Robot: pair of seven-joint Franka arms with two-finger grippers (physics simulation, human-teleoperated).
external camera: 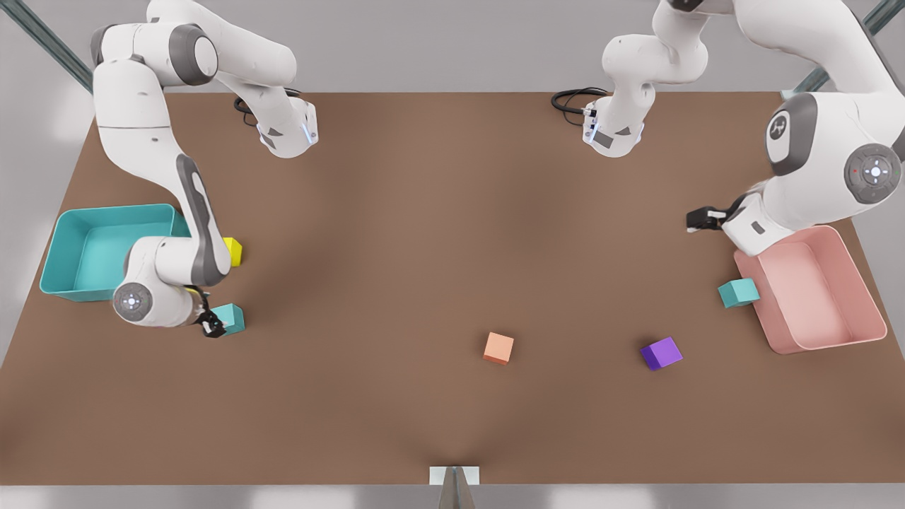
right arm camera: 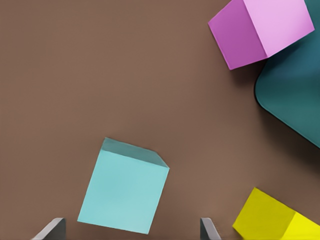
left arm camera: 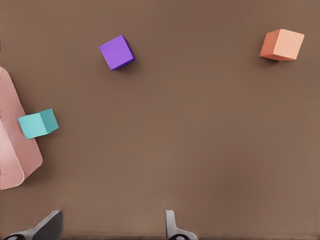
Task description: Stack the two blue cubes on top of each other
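Note:
One blue cube (external camera: 230, 318) lies on the table at the front view's left, near the teal bin. My right gripper (external camera: 210, 325) hangs right by it. In the right wrist view this cube (right arm camera: 125, 192) sits just ahead of the open right gripper (right arm camera: 131, 232), its near edge between the fingertips (right arm camera: 54, 229) with gaps on both sides. The other blue cube (external camera: 739, 292) rests against the pink bin at the front view's right, also seen as the cube (left arm camera: 38, 123). My left gripper (external camera: 696, 219) hovers open above the table beyond it, its fingertips (left arm camera: 172, 227) wide apart and holding nothing.
A teal bin (external camera: 113, 211) stands at the front view's left, a pink bin (external camera: 859, 283) at the right. A yellow cube (external camera: 233, 251) and a magenta cube (right arm camera: 262, 30) lie near the teal bin. An orange cube (external camera: 498, 348) and a purple cube (external camera: 661, 353) sit mid-table.

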